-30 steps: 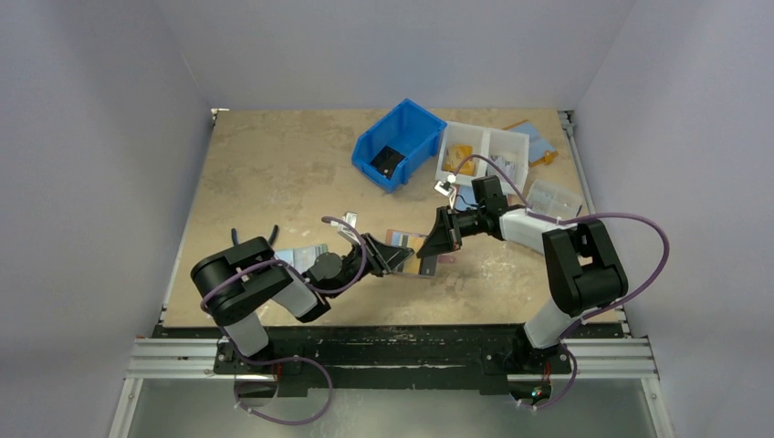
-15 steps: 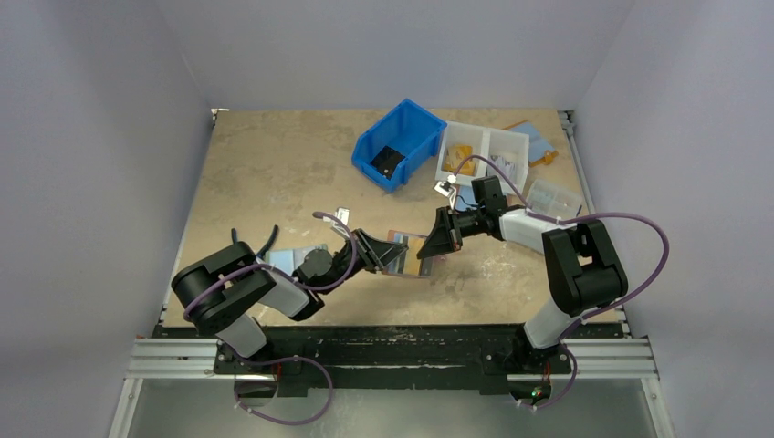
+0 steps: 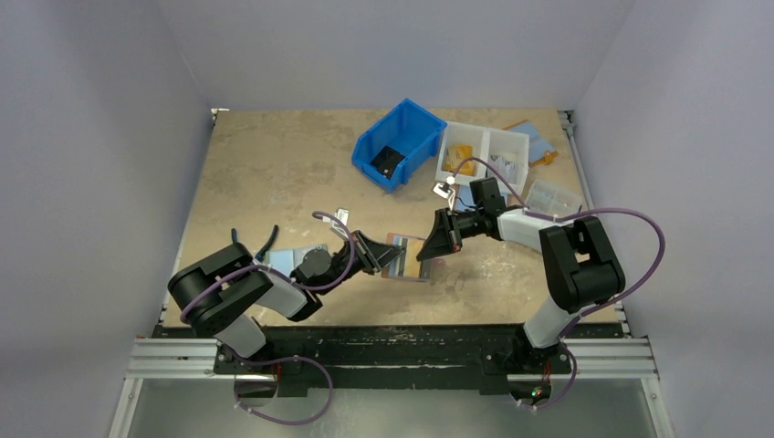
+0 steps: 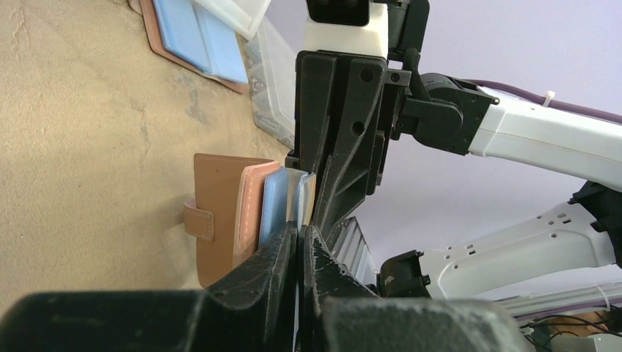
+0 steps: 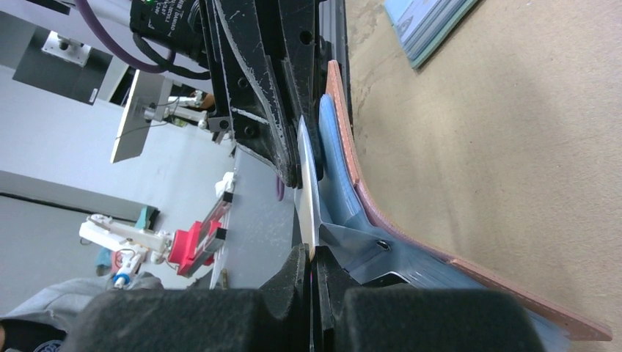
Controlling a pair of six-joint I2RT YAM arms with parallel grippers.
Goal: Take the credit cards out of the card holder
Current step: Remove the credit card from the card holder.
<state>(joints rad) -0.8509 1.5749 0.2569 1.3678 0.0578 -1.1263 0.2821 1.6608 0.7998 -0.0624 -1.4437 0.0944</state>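
Card holder (image 4: 220, 220): open above the table (image 3: 265, 173), between both hands, unmoved
Card (image 5: 306, 183): thin pale edge beside the blue lining
Left hand (image 4: 298, 242): now pinched on that card, jaws apart earlier
Right hand (image 5: 311, 258): clamped on the same pale edge, as before

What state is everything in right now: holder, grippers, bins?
card holder, open, one cover bent upward.
pale sheet, pinched at both ends; card or sleeve unclear.
left gripper, shut on pale sheet.
right gripper, shut on pale sheet.
blue bin, open-topped, dark item inside.
white tray, lidless, yellow items inside.
folder, lying open.
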